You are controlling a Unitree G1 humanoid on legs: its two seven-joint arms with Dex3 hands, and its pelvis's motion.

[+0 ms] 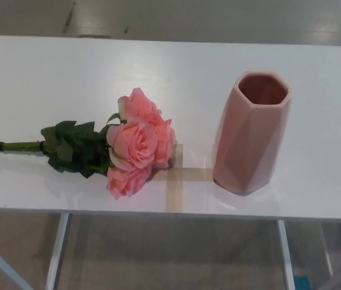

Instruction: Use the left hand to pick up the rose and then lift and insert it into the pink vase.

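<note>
On the white table a rose lies flat on its side, a small bunch of pink blooms with its heads toward the middle of the table and its green stem running out to the robot's left. Dark green leaves crowd the stem just behind the blooms, and a dark band wraps the stem near its far left tip. The lowest bloom rests close to the near edge of the table. Just right of the blooms, tan tape forms a cross on the tabletop; the rightmost petals overlap its upper arm. Right of the cross stands the pink vase, upright, faceted, with an open angular mouth showing a darker inside; its base sits at the right end of the tape's crossbar. Rose and vase are apart, with the tape between them. Neither robot hand shows, left or right, so nothing can be said of their fingers, and nothing holds the rose. Below the near edge, pale table legs and a grey floor show.
</note>
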